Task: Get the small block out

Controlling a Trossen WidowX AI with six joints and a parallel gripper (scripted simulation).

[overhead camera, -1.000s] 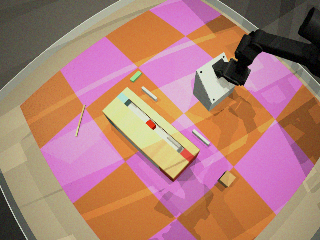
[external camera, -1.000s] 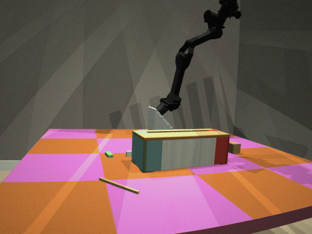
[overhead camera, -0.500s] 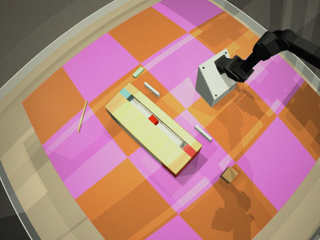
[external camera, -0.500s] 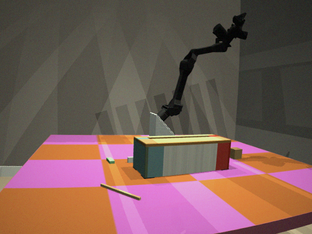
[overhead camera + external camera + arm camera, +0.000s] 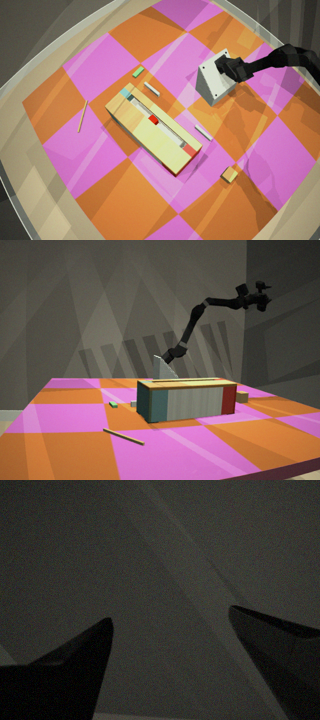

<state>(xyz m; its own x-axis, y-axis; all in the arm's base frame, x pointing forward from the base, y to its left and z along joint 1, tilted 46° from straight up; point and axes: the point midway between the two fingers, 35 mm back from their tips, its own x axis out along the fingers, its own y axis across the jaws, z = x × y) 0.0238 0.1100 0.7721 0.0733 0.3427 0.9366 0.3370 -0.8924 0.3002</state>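
The small red block [image 5: 153,119] shows through the slot in the top of the box, near the middle of the slot's length. The box [image 5: 155,139] [image 5: 193,405] stands upright on the table, with a teal end and a red end. The block does not show through the box's front in the exterior view. My gripper [image 5: 270,293] [image 5: 171,617] is open and empty, high above the table and far from the box, beyond its red end. In the wrist view only dark wall shows between the fingertips. The gripper is out of frame in the top view.
A wedge-shaped mount [image 5: 217,77] [image 5: 161,370] carries the arm. A green piece [image 5: 138,71] [image 5: 113,404], two pale bars [image 5: 151,89] [image 5: 203,132], a thin stick [image 5: 82,116] [image 5: 123,436] and a tan cube [image 5: 229,174] [image 5: 242,397] lie around the box.
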